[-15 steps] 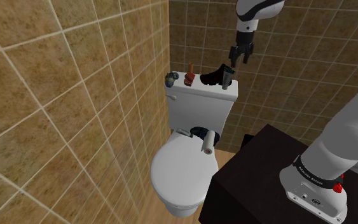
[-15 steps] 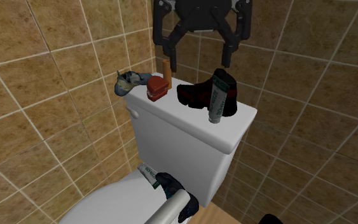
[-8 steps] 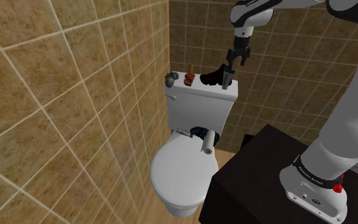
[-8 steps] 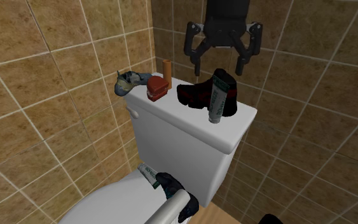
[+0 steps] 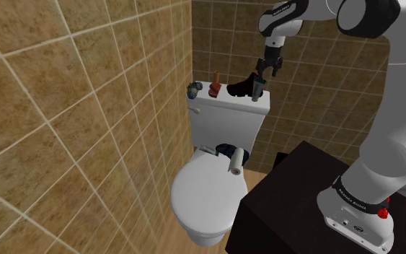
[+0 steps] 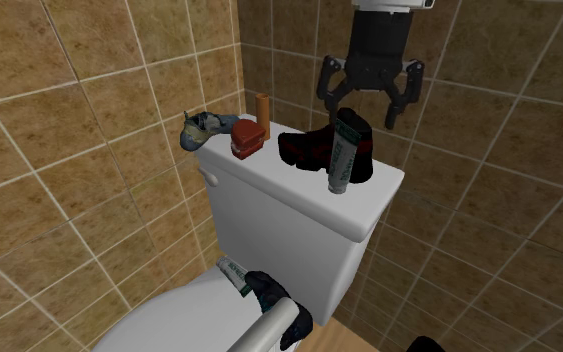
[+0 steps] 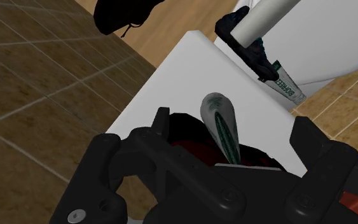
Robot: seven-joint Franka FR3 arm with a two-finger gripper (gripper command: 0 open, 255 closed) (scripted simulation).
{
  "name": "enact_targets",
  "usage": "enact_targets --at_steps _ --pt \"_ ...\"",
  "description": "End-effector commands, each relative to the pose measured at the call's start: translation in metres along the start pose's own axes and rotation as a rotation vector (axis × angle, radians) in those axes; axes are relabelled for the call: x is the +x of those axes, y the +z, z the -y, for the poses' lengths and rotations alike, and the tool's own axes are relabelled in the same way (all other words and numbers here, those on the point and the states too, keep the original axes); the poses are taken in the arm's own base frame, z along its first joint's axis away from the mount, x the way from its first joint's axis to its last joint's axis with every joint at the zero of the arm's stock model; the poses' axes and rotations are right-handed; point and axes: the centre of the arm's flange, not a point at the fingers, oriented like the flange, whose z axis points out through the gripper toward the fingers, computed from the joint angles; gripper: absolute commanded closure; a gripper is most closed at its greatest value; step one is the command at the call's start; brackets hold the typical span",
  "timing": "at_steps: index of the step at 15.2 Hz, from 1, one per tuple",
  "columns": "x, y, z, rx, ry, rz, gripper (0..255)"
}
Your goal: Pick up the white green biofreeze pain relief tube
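Observation:
The white and green tube [image 6: 341, 154] stands tilted on the white toilet tank lid [image 6: 269, 175], leaning against a black boot [image 6: 309, 150]. In the shoulder view the tube [image 5: 257, 91] is at the lid's right end. My gripper [image 6: 363, 103] hangs open just above the boot and tube, touching neither, and it shows above the tank [image 5: 264, 74] in the shoulder view too. Seen from the wrist, the tube [image 7: 220, 121] points up between my spread fingers [image 7: 162, 124], with the gripper [image 7: 233, 132] over the boot [image 7: 190, 137].
On the lid also sit a grey-blue shoe [image 6: 207, 129], a red object [image 6: 248, 139] and an orange bottle [image 6: 262, 104]. A second green-white tube [image 6: 233, 270], a black shoe [image 6: 274, 296] and a white roll [image 6: 269, 331] lie on the toilet seat. Tiled walls stand close behind.
My gripper has moved down and toward the second exterior view's right, from high over the lid's right part to just over the boot and tube. It stays open.

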Motion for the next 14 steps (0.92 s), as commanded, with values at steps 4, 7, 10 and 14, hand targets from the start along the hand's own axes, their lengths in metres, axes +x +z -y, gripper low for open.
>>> enact_targets --at_steps 4,7,10,14 --pt "0.004 0.027 -0.003 0.001 0.002 -0.001 0" --pt "0.005 0.029 -0.003 0.001 0.001 -0.001 255" --pt "0.005 0.029 -0.003 0.001 0.001 -0.001 255" --pt "0.005 0.029 -0.003 0.001 0.001 -0.001 255"
